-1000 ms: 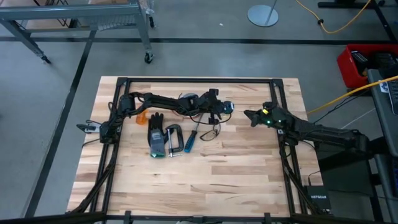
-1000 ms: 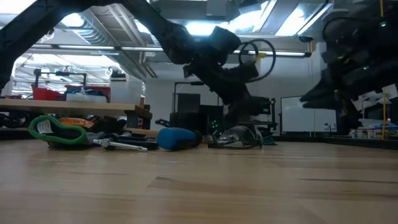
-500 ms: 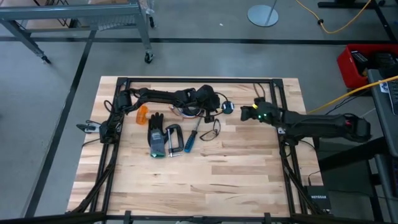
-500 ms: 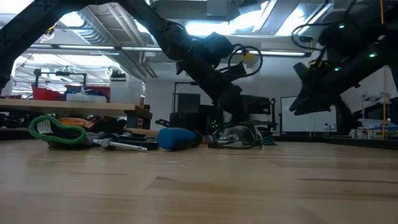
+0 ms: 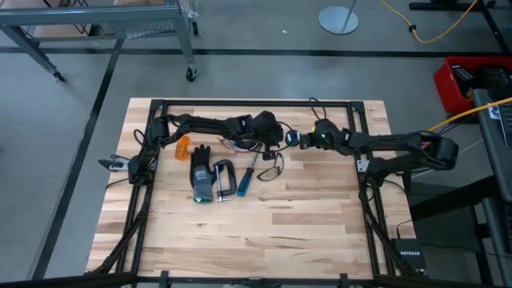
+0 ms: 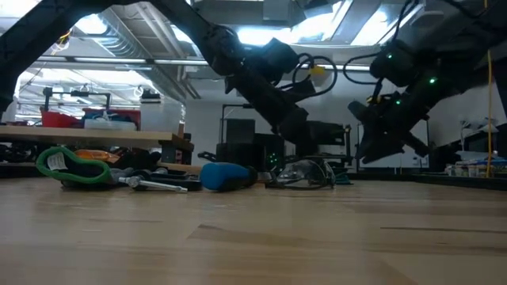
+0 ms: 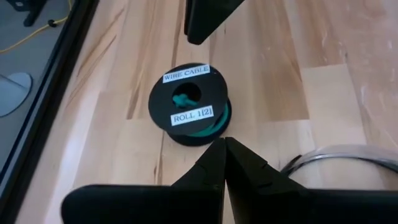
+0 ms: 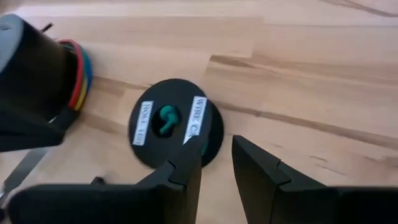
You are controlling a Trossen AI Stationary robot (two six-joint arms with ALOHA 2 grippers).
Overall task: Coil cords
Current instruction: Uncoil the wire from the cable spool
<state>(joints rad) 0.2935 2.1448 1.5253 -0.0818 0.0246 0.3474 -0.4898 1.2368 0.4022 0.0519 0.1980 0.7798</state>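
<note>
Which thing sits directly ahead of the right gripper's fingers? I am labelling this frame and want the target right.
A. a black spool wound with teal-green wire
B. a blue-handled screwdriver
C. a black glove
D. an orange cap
A: the right wrist view shows the right gripper, fingers apart, just above the black spool, whose white labels and teal-green wire are visible.

A black spool (image 7: 189, 112) wound with thin teal-green cord (image 7: 208, 129) lies flat on the wood near the table's far edge, between the two arms. Its upper face bears two white labels, "WIRE CABLE" and "ROLL 1[2]", and a teal cord end pokes from the centre hole. In the right wrist view the same spool (image 8: 177, 131) shows, labels turned sideways.
</note>
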